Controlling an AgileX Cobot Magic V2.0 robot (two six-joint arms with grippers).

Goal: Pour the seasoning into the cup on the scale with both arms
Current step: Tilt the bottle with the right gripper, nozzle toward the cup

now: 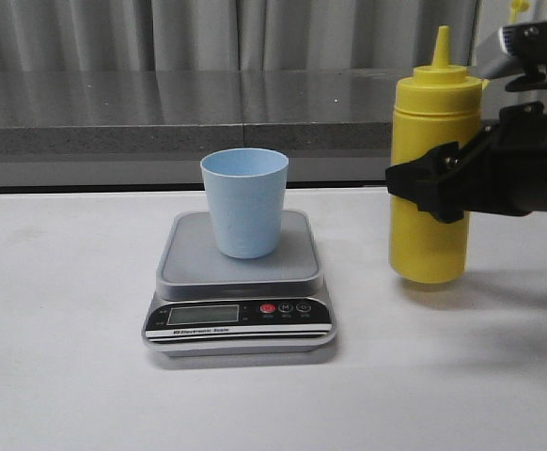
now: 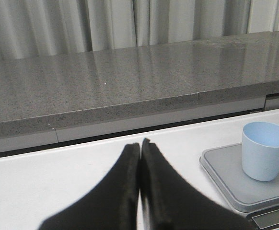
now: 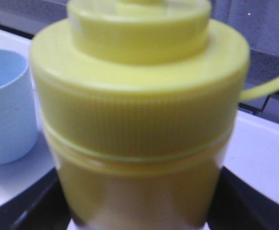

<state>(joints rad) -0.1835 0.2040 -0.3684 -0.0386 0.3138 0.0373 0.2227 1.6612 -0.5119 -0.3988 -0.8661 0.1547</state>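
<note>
The light blue cup [image 1: 244, 202] stands upright on the silver-grey scale [image 1: 239, 310], mid-table. The cup [image 2: 265, 150] and the scale [image 2: 226, 175] also show in the left wrist view. To the scale's right the yellow seasoning bottle [image 1: 430, 169] stands upright, nozzle up, and my right gripper [image 1: 433, 188] is shut on its body from the right. In the right wrist view the bottle [image 3: 139, 120] fills the frame between the black fingers [image 3: 27, 208], with the cup [image 3: 7, 108] beside it. My left gripper [image 2: 140, 143] is shut and empty over bare table left of the scale, out of the front view.
A grey stone ledge [image 1: 161, 117] runs along the back of the white table [image 1: 57, 329], with grey curtains behind it. The bottle's thin cap strap [image 3: 269, 86] sticks out to one side.
</note>
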